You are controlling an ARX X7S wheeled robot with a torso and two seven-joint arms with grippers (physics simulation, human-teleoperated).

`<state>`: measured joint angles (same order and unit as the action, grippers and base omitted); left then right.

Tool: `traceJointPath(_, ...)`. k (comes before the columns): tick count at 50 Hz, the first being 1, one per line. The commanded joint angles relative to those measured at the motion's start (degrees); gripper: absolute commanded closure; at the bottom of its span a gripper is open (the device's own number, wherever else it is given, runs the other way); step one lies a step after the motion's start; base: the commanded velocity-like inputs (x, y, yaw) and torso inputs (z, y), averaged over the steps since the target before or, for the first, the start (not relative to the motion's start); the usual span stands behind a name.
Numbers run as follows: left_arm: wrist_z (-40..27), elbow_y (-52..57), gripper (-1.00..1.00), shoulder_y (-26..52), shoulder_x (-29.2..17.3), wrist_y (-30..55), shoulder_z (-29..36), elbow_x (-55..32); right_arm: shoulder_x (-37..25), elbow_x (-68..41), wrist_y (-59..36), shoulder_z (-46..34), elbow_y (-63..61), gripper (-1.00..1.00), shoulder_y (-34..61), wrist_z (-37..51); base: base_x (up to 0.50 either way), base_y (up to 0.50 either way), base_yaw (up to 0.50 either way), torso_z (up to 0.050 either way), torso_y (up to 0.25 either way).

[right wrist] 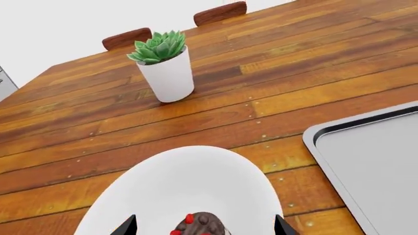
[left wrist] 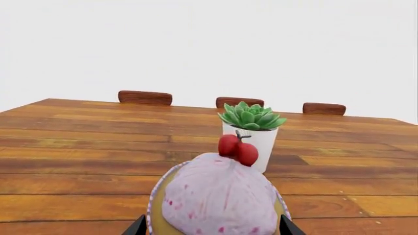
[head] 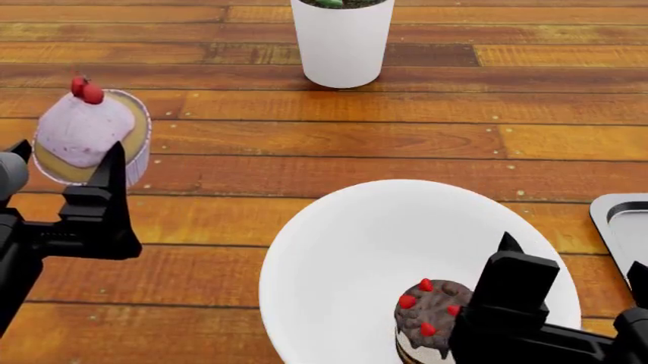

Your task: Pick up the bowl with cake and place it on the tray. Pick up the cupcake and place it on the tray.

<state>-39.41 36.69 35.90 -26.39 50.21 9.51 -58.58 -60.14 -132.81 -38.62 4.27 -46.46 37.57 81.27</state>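
The bowl [right wrist: 189,191] with the cake [right wrist: 199,224] is seen between a potted plant [right wrist: 163,66] and the tray [right wrist: 372,166].

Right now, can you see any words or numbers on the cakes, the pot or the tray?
No, there is nothing to read in any view.
The cupcake: no writing on its wrapper.
The bowl and the cake: plain.
The white plant pot: no label.
The tray: bare grey metal.
The table: only wood grain.
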Motion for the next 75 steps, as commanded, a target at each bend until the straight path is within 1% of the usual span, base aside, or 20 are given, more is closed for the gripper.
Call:
traceJointPath(1,-1.12,-0.01,1.00,0.11,0.19,-0.85,0.24,-1.28,-1.64,0.26,0.01,0.97,-0.01,-1.00,-0.70,-0.06,0.00,0.00,0.00,0.000,0.000)
traceJointPath(15,-2.29,0.94,1.00,-0.02,-0.41,-0.22,-0.24,-2.89,-1.94,5.36,-1.27,7.89,2.04,-1.00,-10.99,-0.82,0.00,0.00,0.00,0.000,0.000)
traceJointPath(22,-3.19,1.74,1.00,-0.25,-0.74,0.15,-0.82,-4.31,-0.66,7.09,-1.69,8.75,3.04,-1.00,-14.20,-1.69,0.00,0.00,0.00,0.000,0.000)
traceJointPath(45,-4.73,2.97,1.00,-0.57,-1.26,0.67,-1.01,-6.44,3.43,14.15,-3.48,5.48,8.76,-1.00,-17.07,-6.52,0.00,0.00,0.00,0.000,0.000)
traceJointPath(65,-5.70,3.53,1.00,-0.65,-0.90,0.50,-0.53,-7.15,5.68,16.15,-4.76,0.11,11.73,-1.00,-13.85,-8.54,0.00,0.00,0.00,0.000,0.000)
traceJointPath(75,-5.80,3.36,1.00,-0.24,-0.97,0.46,-0.36,-7.38,7.07,20.02,-4.80,0.52,14.60,-1.00,-16.77,-11.85,0.00,0.00,0.00,0.000,0.000)
